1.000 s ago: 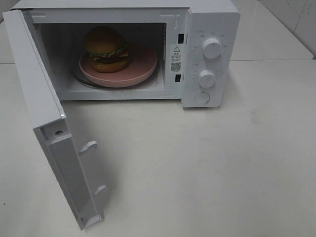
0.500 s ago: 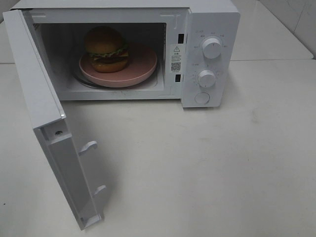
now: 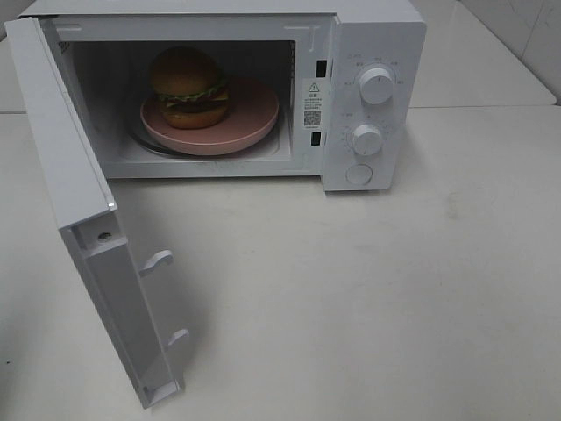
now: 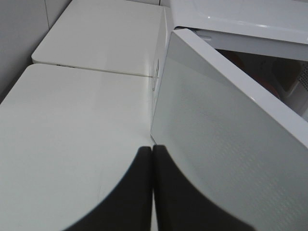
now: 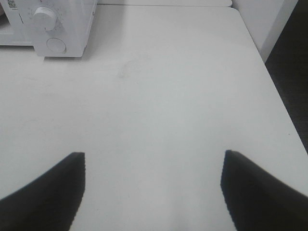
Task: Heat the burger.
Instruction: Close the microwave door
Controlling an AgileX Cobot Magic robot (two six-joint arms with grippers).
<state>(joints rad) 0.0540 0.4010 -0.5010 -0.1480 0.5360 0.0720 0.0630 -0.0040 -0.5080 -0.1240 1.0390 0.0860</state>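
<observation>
White tabletop (image 3: 394, 289) fills most of the exterior high view, with pale wall tiles (image 3: 526, 35) in the upper right corner. At the top of the frame stands a white microwave (image 3: 377, 35), and its door (image 3: 79, 175) is swung wide open toward the lower left. Two white latch hooks (image 3: 158, 260) stick out of the door's inner edge.

Inside the cavity, at upper left of centre, the burger (image 3: 188, 83) sits on the left part of a pink plate (image 3: 254, 110), and the plate rests on the glass turntable (image 3: 145, 140).

On the inner frame to the right of the cavity is a sticker (image 3: 313, 105) bearing a warning triangle, lines of small print and a QR code. The print is too small to read. The control panel on the right carries an upper dial (image 3: 376, 87), a lower dial (image 3: 367, 139) and a round button (image 3: 358, 174) below them. Faint markings ring both dials and none of them is legible. No brand name can be made out.

Neither arm shows in the exterior high view. In the left wrist view the left gripper (image 4: 152, 150) has its dark fingers pressed together with nothing between them, just beside the door's dotted outer face. Whether it touches the door cannot be told. In the right wrist view the right gripper (image 5: 153, 155) is spread wide over bare tabletop, holding nothing, well apart from the microwave's panel
</observation>
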